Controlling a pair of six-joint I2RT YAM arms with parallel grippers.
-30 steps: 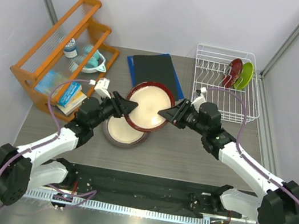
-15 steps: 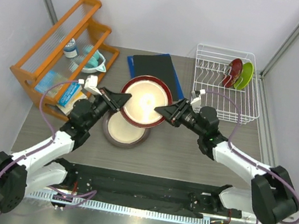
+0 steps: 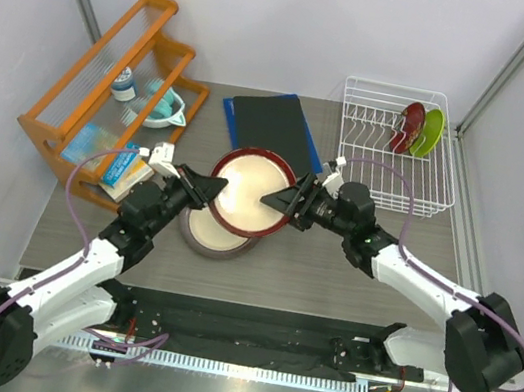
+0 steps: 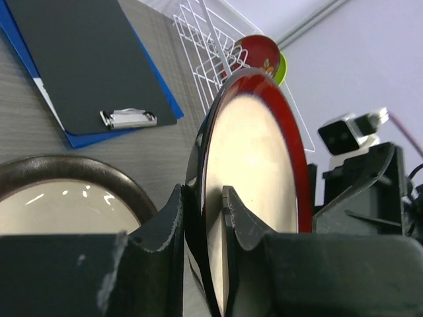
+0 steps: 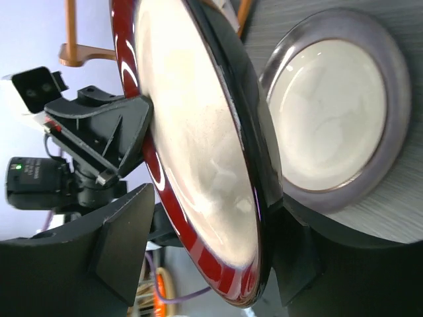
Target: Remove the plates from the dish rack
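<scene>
The red-rimmed plate [image 3: 251, 189] hangs tilted just above the brown-rimmed plate [image 3: 206, 238], which lies flat on the table. My left gripper [image 3: 215, 188] is shut on the red plate's left rim; in the left wrist view its fingers [image 4: 201, 195] pinch the rim [image 4: 258, 152] on both sides. My right gripper [image 3: 277, 199] stands open around the opposite rim [image 5: 192, 132], with a gap on the plate's upper face. The brown-rimmed plate [image 5: 330, 125] shows below. The white dish rack [image 3: 402, 91] stands at the back right.
A dark red bowl [image 3: 409, 128] and a lime-green bowl [image 3: 430, 131] stand in the dish rack. A black clipboard on a blue one [image 3: 269, 126] lies behind the plates. An orange wooden shelf rack [image 3: 110, 78] stands at the back left.
My left gripper has closed on the red-rimmed plate's left rim. My right gripper, which was shut on the right rim, has opened. The plate sits slightly lower over the brown-rimmed plate.
</scene>
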